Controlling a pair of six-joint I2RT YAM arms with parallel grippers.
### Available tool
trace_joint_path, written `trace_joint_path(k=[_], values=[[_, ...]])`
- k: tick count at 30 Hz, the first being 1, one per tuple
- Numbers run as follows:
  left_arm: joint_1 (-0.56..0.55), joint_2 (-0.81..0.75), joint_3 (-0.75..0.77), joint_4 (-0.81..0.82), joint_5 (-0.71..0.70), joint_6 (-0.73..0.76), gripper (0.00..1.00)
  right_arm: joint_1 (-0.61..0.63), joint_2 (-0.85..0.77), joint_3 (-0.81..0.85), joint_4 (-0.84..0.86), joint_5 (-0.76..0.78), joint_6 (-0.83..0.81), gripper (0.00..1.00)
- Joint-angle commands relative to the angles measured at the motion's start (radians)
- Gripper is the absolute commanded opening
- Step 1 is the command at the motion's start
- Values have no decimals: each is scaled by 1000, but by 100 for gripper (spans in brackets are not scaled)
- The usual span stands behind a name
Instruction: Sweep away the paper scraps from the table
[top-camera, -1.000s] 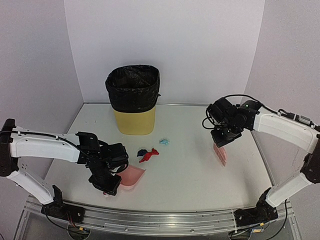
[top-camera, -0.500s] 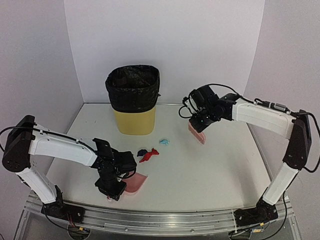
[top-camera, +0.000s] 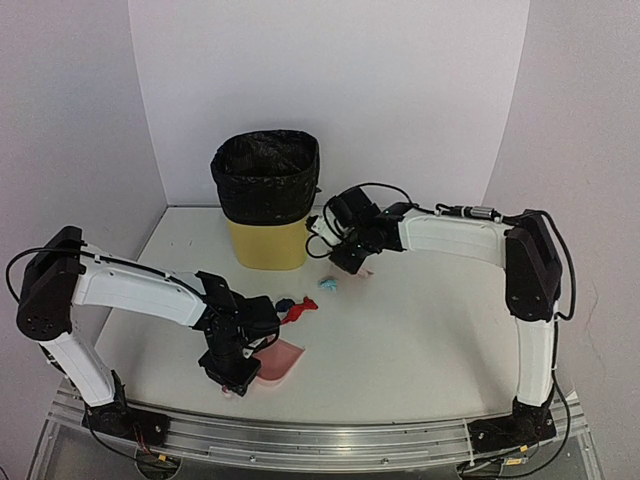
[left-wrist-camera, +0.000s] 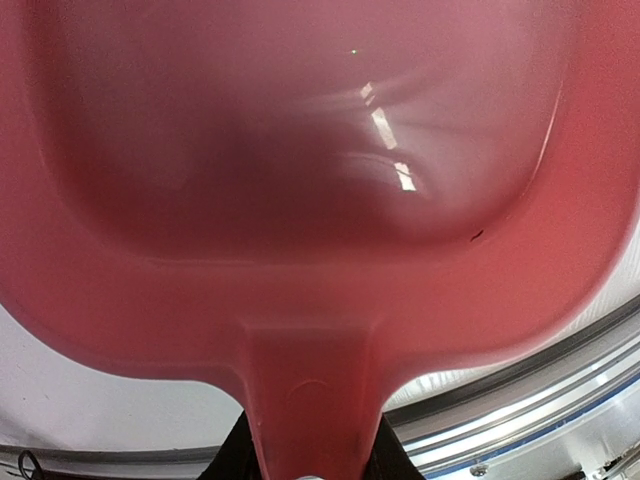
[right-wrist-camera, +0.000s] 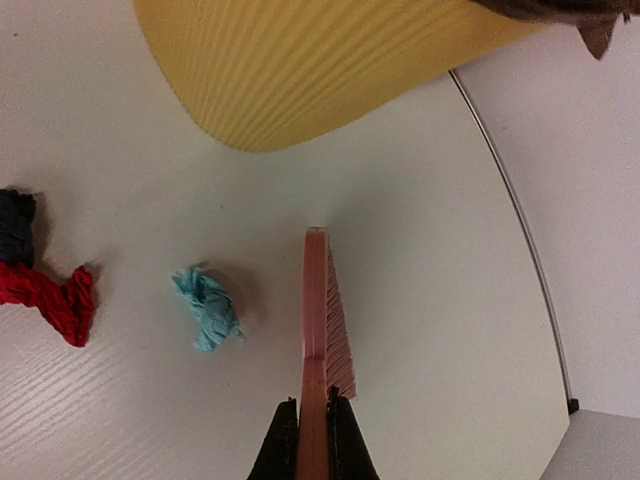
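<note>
Since the earlier frame, the dustpan (top-camera: 282, 360), pinched at its handle by the left gripper (left-wrist-camera: 312, 465), has been slid rightward, just short of the navy and red paper scraps (top-camera: 296, 309) on the surface (top-camera: 420, 340). Beside the light blue scrap (right-wrist-camera: 208, 308), the brush (right-wrist-camera: 318, 320), clamped in the right gripper (right-wrist-camera: 312, 432), has been swung in near the bin (top-camera: 268, 245).

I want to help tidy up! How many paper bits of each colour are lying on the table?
Light blue scrap: 1
Red scrap: 1
Navy scrap: 1
Total on the table: 3
</note>
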Motion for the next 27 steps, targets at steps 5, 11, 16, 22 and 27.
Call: trace_joint_path(k=[5, 11, 16, 22, 27], values=[[25, -4, 2, 25, 19, 32, 0, 147, 41, 36, 17, -237, 69, 0], [38, -5, 0, 39, 12, 35, 0, 181, 18, 21, 17, -366, 148, 0], [49, -4, 5, 53, 18, 38, 0, 212, -28, -34, 16, -416, 152, 0], [55, 11, 8, 64, 23, 38, 0, 229, -105, -102, 16, -521, 221, 0], [57, 12, 12, 69, 24, 35, 0, 241, -170, -152, 16, -573, 260, 0]])
